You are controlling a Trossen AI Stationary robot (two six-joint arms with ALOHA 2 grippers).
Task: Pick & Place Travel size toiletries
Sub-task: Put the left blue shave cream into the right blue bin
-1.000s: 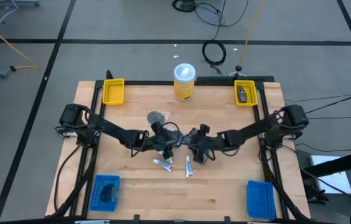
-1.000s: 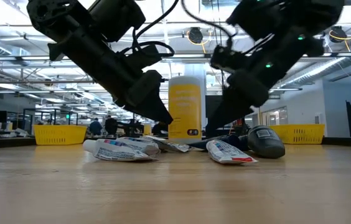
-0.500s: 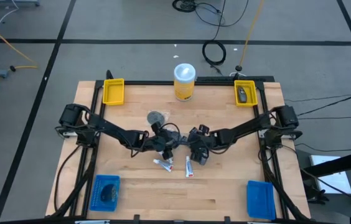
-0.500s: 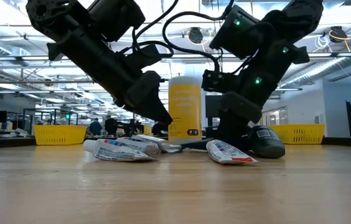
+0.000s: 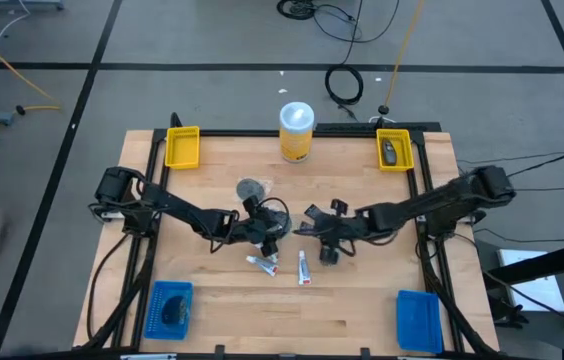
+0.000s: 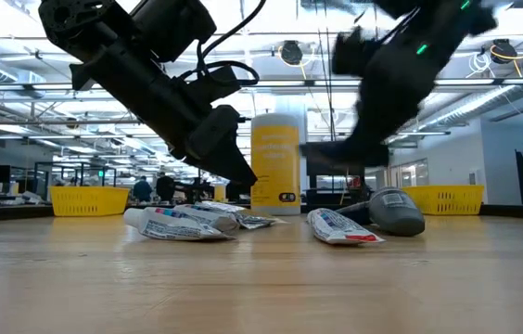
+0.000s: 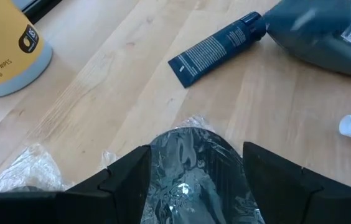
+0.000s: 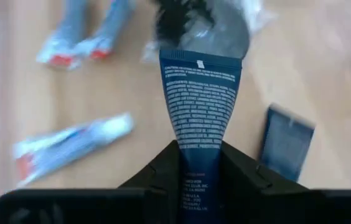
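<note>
My right gripper point(image 8: 199, 158) is shut on a dark blue tube point(image 8: 199, 99) and hangs above the table's middle point(image 5: 320, 228). Below it lie white tubes with red ends point(image 5: 262, 263) point(image 5: 303, 268) and a dark grey oblong piece point(image 5: 327, 255), all flat on the wood. My left gripper point(image 7: 191, 165) stands open just left of them point(image 5: 270, 236). Its fingers stand on either side of a dark item in a clear wrapper point(image 7: 188, 168). A wrapped dark disc point(image 5: 252, 188) lies farther back. My right gripper pinches the dark blue tube at its narrow end point(image 8: 199, 168) between its two fingers. The tube runs on in line with the fingers, its wide crimped end point(image 8: 200, 61) farthest from them. It is lifted clear of the table. My left gripper: whether its fingers touch the wrapped item, I cannot tell.
A big yellow canister with a white lid point(image 5: 296, 130) stands at the far edge, mid-table. Yellow bins sit at the far left point(image 5: 183, 147) and far right point(image 5: 394, 150), the right one with a dark item inside. Blue bins sit at the near left point(image 5: 170, 305) and near right point(image 5: 418, 320).
My right gripper came down over the dark blue tube lying on the table, took hold of it, then rose and drew back toward the table's right edge. The tube has come off the wood with it. The left arm kept still.
</note>
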